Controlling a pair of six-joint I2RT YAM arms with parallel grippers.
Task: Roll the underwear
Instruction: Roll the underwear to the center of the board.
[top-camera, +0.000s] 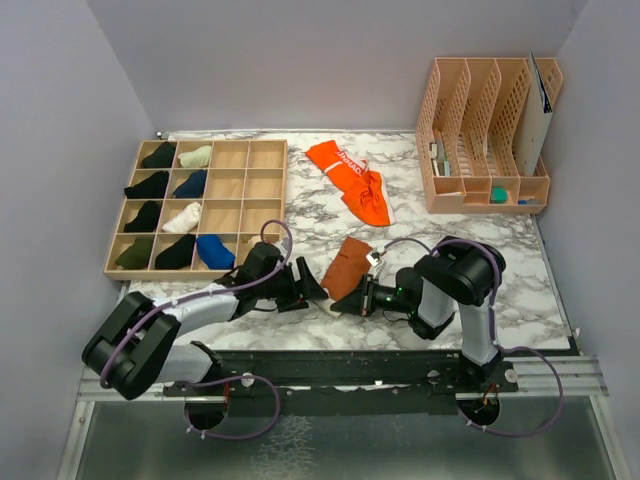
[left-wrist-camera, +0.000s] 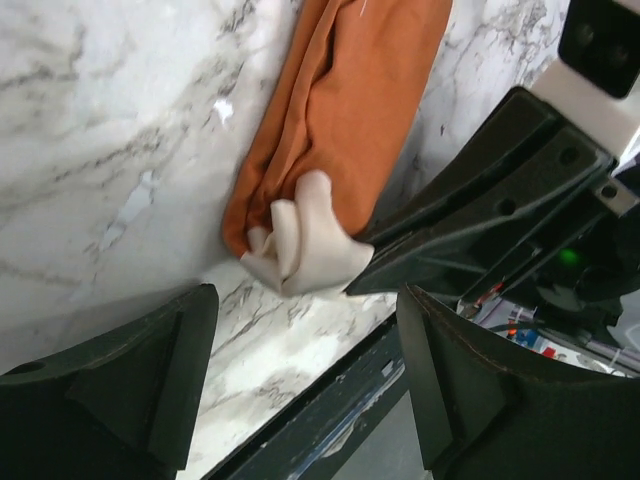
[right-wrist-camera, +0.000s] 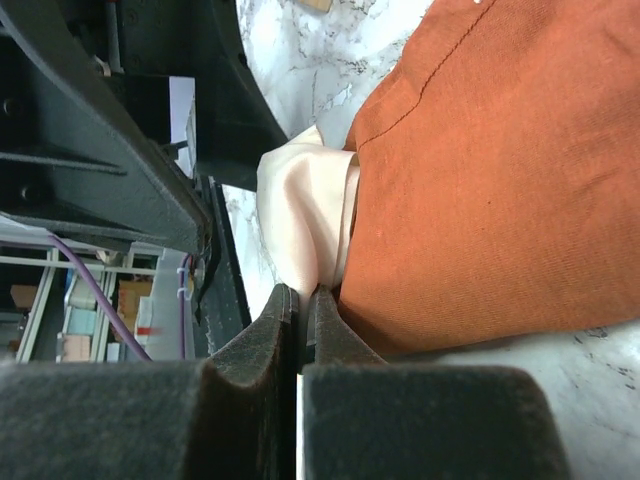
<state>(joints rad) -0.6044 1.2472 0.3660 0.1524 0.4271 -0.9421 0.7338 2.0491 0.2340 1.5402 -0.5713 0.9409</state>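
Note:
The rust-brown underwear (top-camera: 349, 266) lies folded near the table's front edge, and its cream inner lining (left-wrist-camera: 303, 246) sticks out at the near end. My right gripper (top-camera: 348, 301) is shut, its tips (right-wrist-camera: 300, 296) pinching that cream lining (right-wrist-camera: 297, 215) beside the rust cloth (right-wrist-camera: 490, 170). My left gripper (top-camera: 312, 289) is open and empty. Its fingers (left-wrist-camera: 140, 385) stand wide apart just short of the lining, over the table top. The right gripper's black body (left-wrist-camera: 480, 205) lies across from it. The bright orange underwear (top-camera: 352, 180) with a white lettered waistband lies crumpled farther back.
A wooden compartment box (top-camera: 232, 186) holding small dark, blue and cream bundles stands at the back left. A tan file organizer (top-camera: 485, 130) stands at the back right. The black front rail (top-camera: 330, 365) runs just below the grippers.

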